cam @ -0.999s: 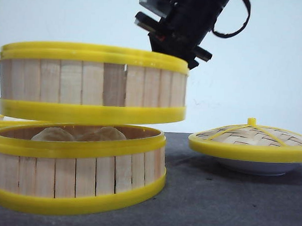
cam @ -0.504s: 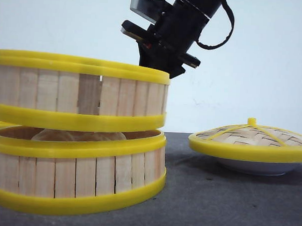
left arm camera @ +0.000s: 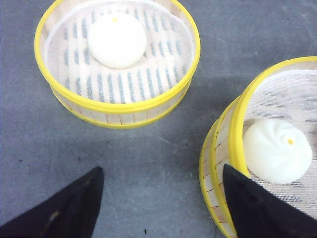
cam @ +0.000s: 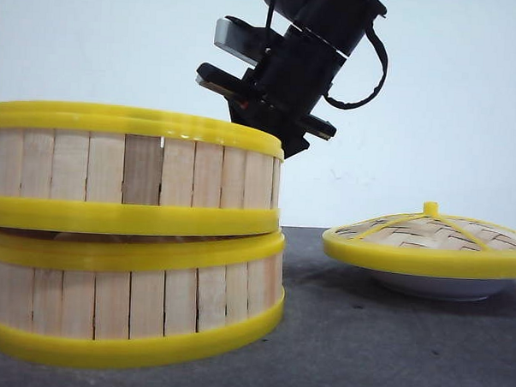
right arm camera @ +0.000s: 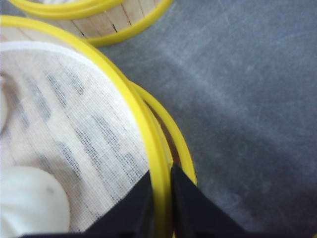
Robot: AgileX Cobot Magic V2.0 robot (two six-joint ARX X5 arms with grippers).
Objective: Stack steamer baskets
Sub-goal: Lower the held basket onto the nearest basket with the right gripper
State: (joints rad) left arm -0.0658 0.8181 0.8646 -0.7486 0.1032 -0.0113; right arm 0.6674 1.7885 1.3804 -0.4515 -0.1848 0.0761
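On the left, the upper steamer basket (cam: 131,166), pale wooden slats between thick yellow rims, sits slightly skewed on the lower steamer basket (cam: 129,304). A cloth-lined third steamer basket (left arm camera: 117,59) holding a smooth white bun (left arm camera: 117,39) stands apart on the grey table (cam: 380,344). The right gripper (right arm camera: 158,203) tilts down, pinching the upper basket's rim. The left gripper (left arm camera: 161,203) hangs spread wide. Rightmost, a domed woven lid (cam: 427,239) covers a white plate (cam: 432,287).

Lower basket's (cam: 125,303) contents hidden beneath upper basket (cam: 130,171).
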